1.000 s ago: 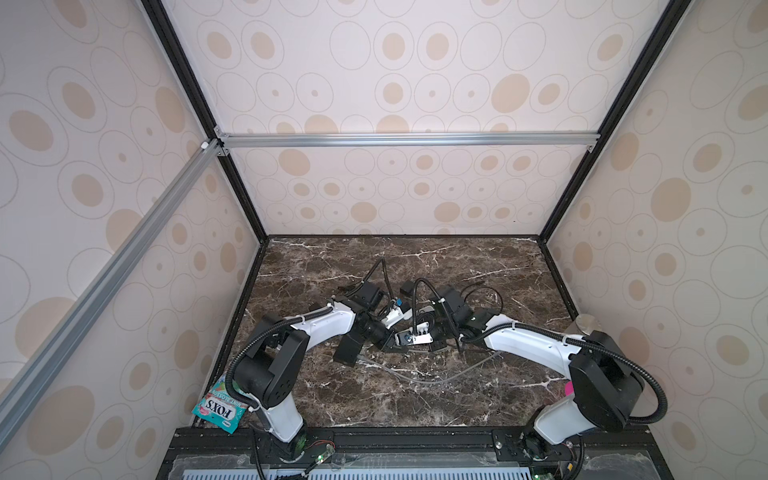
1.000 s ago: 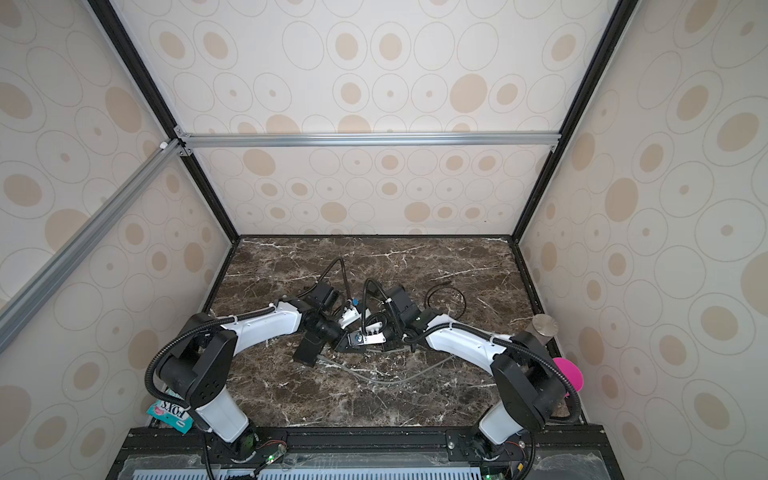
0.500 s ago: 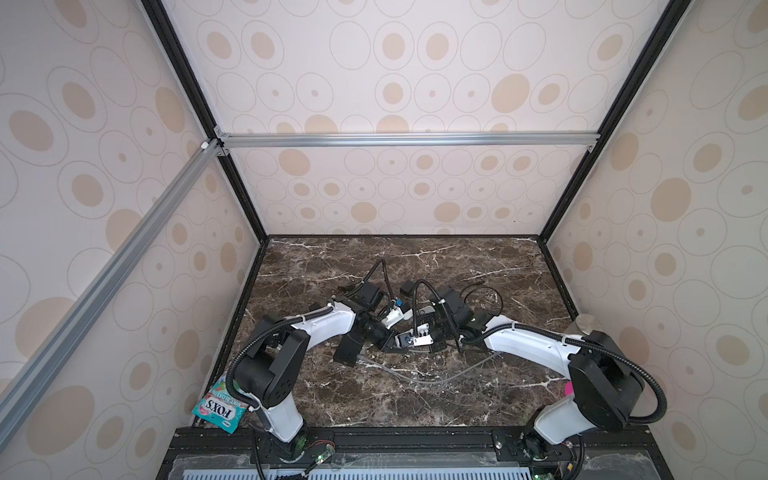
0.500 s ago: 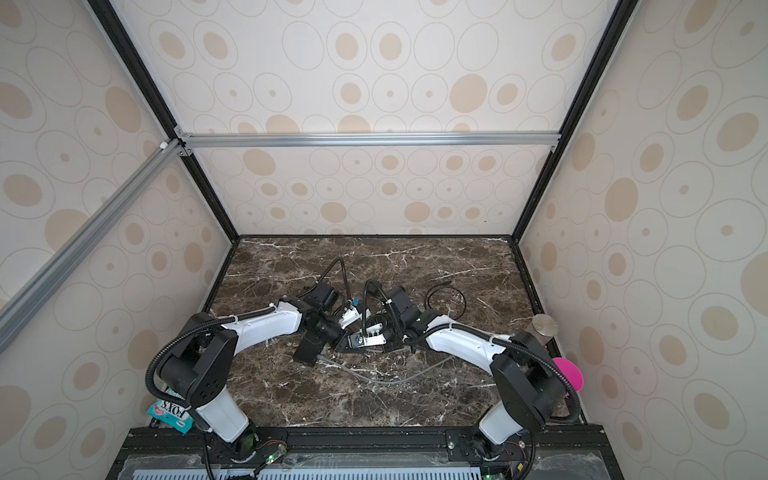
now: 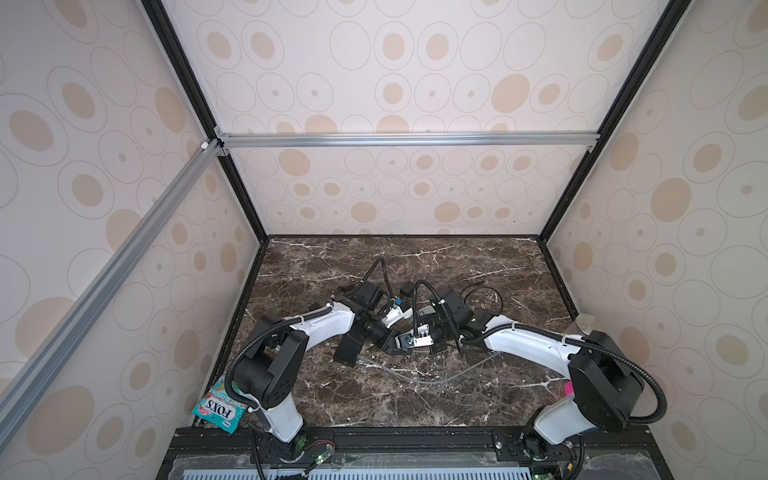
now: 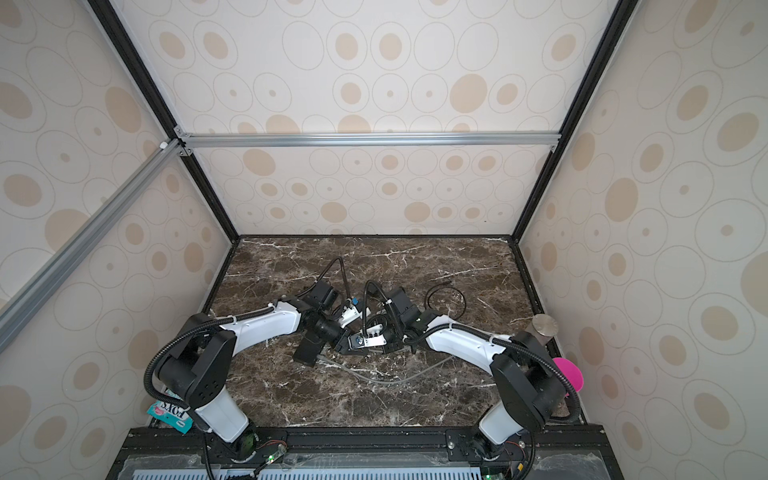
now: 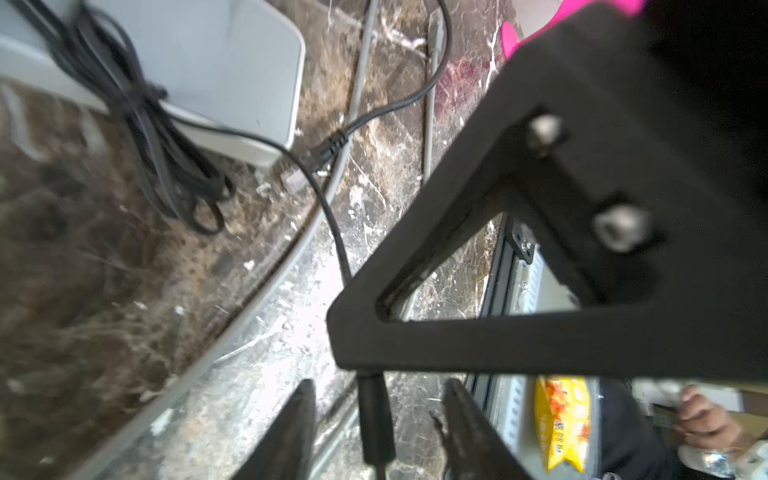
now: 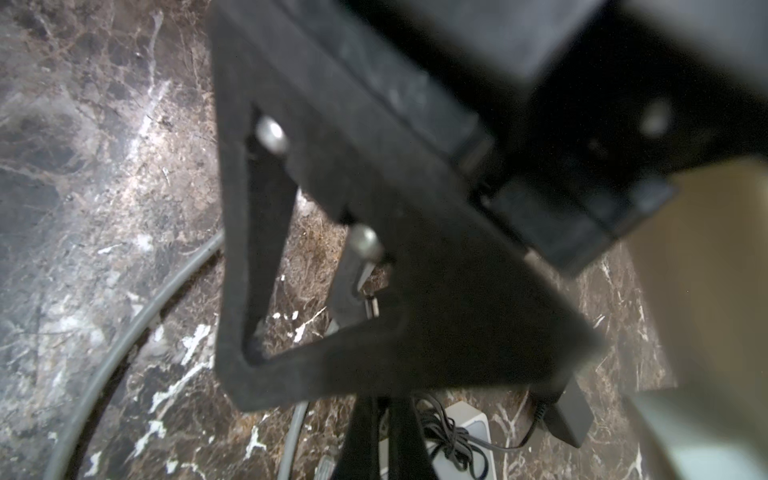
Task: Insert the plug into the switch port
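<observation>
The plug (image 7: pixel 376 419) is a black barrel on a thin black lead. It hangs between the spread fingers of my left gripper (image 7: pixel 380 384), touching neither. Its upper end runs behind a finger (image 7: pixel 540 340) of my right gripper, which crosses that view. In the right wrist view my right gripper (image 8: pixel 382 415) has its jaws pressed together, and its tips are hidden behind a left finger (image 8: pixel 374 365). The switch (image 7: pixel 216 62) is a pale grey box carrying a tied bundle of black lead; its corner (image 8: pixel 478 424) shows past the right jaws. No port is visible. In both top views the grippers (image 5: pixel 392 347) (image 5: pixel 436 347) meet mid-table.
A grey network cable (image 5: pixel 436 378) curves across the marble in front of the arms, with a clear connector (image 7: pixel 293 178) near the switch. A black adapter block (image 5: pixel 347 351) lies under the left arm. A pink object (image 6: pixel 567 372) and a metal cylinder (image 6: pixel 544 326) stand at the right wall.
My left gripper has opened off the plug while my right gripper has closed. Neither arm has shifted much.
</observation>
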`<action>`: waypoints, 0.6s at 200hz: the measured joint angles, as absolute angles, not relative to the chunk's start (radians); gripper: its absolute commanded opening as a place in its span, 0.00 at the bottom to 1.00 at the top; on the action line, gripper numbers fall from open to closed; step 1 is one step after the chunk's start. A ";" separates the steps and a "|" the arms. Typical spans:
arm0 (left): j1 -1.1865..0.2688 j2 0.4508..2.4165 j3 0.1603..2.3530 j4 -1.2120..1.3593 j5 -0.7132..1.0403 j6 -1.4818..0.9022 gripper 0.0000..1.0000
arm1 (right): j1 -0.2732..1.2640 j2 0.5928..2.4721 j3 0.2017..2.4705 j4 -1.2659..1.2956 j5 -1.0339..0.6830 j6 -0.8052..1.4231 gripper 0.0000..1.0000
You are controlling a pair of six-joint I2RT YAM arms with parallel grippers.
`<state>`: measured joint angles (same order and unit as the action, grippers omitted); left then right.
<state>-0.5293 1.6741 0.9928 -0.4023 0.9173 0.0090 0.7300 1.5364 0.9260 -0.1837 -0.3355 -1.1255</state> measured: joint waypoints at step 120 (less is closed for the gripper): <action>-0.226 1.236 0.754 -0.190 0.722 -0.351 0.69 | 0.510 1.580 1.018 0.017 0.022 -0.575 0.00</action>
<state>-0.2256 1.2362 0.7540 -0.1902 0.7216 -0.3511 0.5098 1.5799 1.0183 0.0170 0.0223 -0.5747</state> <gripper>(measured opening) 0.681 0.046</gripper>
